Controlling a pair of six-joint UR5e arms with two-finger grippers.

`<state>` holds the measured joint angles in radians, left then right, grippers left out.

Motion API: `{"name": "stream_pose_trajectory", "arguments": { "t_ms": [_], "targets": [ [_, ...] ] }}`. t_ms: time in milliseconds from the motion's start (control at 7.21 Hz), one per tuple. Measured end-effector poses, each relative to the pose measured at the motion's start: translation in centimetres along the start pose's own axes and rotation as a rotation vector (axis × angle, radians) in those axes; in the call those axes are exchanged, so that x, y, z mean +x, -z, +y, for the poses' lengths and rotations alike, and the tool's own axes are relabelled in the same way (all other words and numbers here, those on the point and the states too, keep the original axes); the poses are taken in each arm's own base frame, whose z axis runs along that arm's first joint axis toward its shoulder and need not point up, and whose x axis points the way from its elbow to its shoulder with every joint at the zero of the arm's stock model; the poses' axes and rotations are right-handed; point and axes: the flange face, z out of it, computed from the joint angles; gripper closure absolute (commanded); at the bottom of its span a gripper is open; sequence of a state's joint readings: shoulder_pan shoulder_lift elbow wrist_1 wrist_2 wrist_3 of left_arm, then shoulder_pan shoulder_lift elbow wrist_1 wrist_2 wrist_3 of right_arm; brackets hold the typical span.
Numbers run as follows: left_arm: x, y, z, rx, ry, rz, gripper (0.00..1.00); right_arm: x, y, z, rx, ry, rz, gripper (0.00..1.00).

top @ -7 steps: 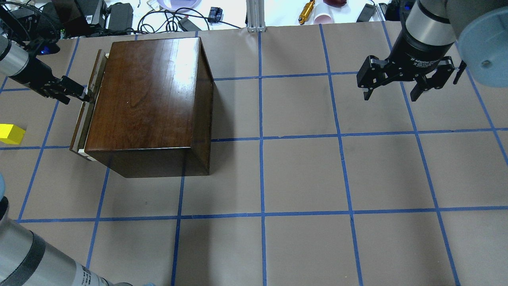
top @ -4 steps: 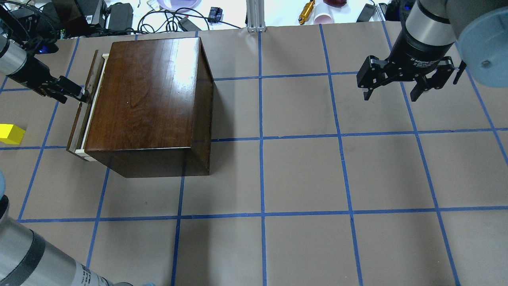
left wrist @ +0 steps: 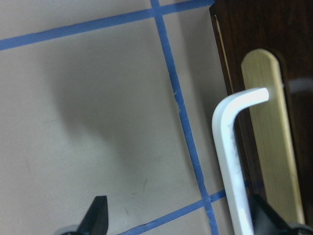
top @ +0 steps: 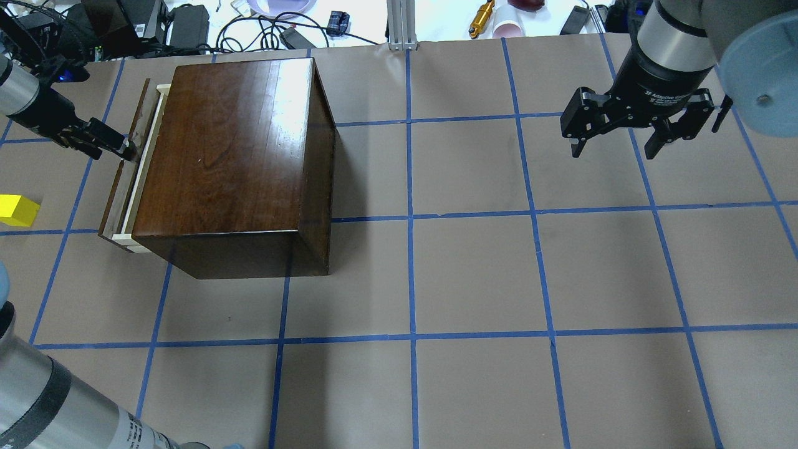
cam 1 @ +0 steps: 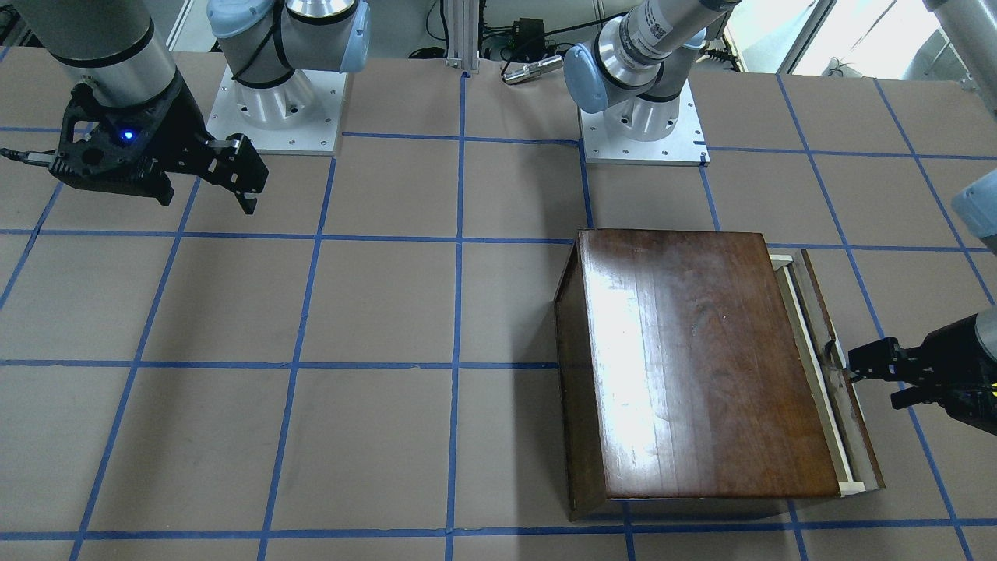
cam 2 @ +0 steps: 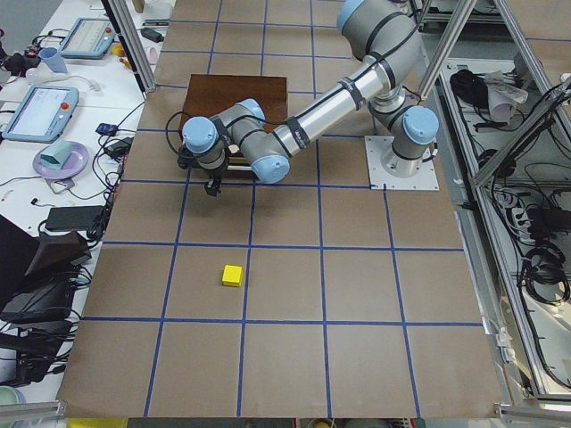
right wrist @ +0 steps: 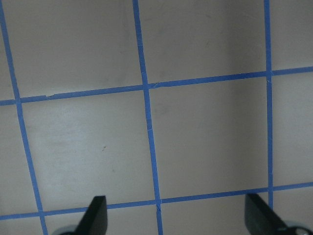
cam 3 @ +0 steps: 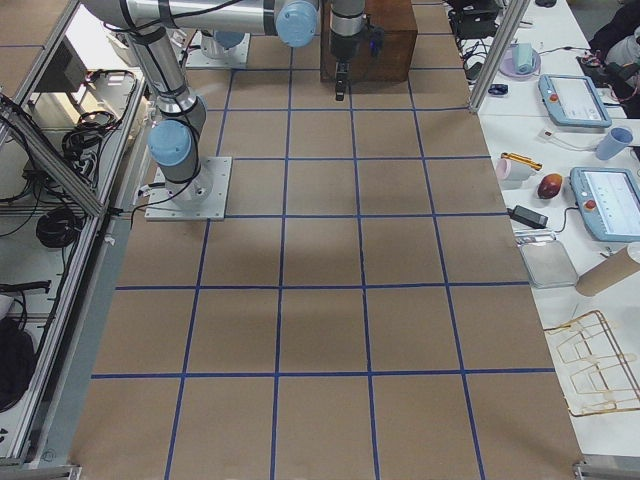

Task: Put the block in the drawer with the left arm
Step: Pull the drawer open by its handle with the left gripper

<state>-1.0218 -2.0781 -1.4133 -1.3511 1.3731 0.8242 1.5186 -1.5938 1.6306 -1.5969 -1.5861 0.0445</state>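
Observation:
The yellow block [top: 15, 210] lies on the table at the far left, apart from the cabinet; it also shows in the exterior left view [cam 2: 233, 275]. The dark-brown cabinet [top: 230, 149] has its drawer [top: 132, 187] slid out a little, a strip of pale wood showing behind the dark front. My left gripper [top: 123, 149] is at the drawer front [cam 1: 829, 366]. In the left wrist view its fingers are spread, and the white handle [left wrist: 230, 161] lies between them, close to the right finger [left wrist: 266, 218]. My right gripper [top: 614, 134] hangs open and empty over the table's right side.
Cables, power bricks and small items lie beyond the table's far edge [top: 262, 28]. Both arm bases [cam 1: 642, 125] stand on the robot's side. Blue tape lines grid the brown tabletop [top: 474, 274].
The drawer has slid further out of the cabinet toward the left, and my left gripper has moved left with it. The block and the right arm have not moved.

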Motion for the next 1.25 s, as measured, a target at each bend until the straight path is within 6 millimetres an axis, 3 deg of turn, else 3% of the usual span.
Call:
{"name": "stream_pose_trajectory", "arguments": {
  "t_ms": [1249],
  "targets": [
    [-1.7, 1.2, -0.5, -0.004, -0.036, -0.045, 0.00, 0.0, 0.0, 0.0, 0.000, 0.000, 0.000, 0.00]
  ]
}}
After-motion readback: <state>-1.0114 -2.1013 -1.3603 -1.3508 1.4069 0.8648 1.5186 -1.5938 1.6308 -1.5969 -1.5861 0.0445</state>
